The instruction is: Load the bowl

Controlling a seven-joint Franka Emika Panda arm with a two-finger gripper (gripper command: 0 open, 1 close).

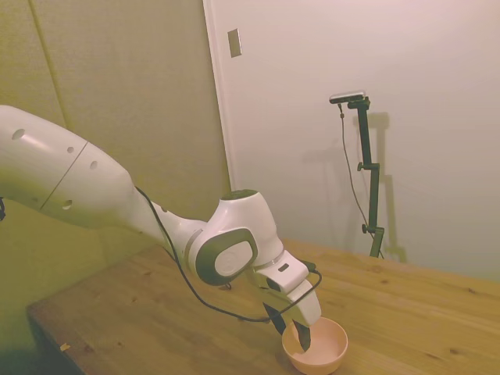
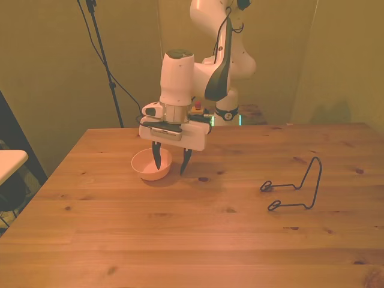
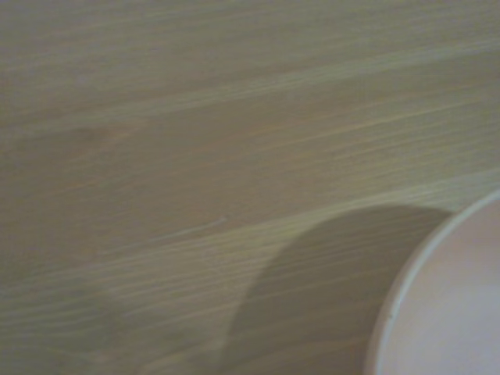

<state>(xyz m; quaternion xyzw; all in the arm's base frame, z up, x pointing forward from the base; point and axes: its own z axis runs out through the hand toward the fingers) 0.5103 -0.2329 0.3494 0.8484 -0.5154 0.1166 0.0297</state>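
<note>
One pale pink bowl (image 2: 151, 164) sits on the wooden desk (image 2: 198, 234), toward the front view's left. End effector (image 2: 170, 162) open, one finger inside the rim, one outside. Wire stand (image 2: 294, 187) well apart. Plain walls; wrist view shows blurred wood grain beside the bowl's rim.

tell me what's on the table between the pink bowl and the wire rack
Nothing but bare wood. In the front view, the table between the bowl and the wire rack holds no object; only one finger of the open claw hangs beside the bowl.
</note>
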